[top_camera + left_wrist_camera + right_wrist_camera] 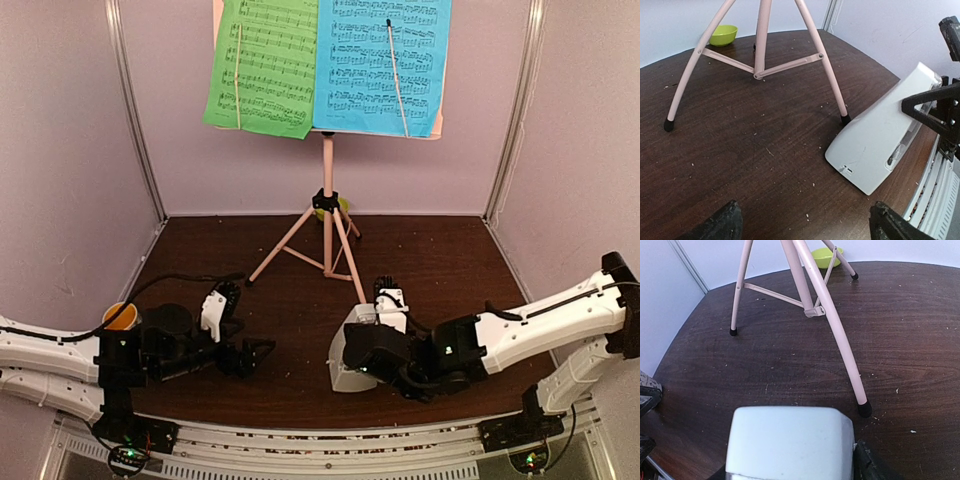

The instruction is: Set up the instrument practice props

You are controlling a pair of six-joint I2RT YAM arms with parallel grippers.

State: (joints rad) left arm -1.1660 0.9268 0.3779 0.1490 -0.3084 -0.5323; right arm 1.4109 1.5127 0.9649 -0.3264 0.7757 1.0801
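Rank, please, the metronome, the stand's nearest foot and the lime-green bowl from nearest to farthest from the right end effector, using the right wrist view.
1. Metronome: bottom centre, closest.
2. Nearest stand foot: just beyond it, to the right.
3. Lime-green bowl: far back, at the top of the view.

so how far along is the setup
Done: the stand is up with the green sheet and blue sheet on it. In hand: the right gripper straddles the metronome, which lies tilted by a stand leg. Left: probably standing it upright. The left gripper is open, empty.
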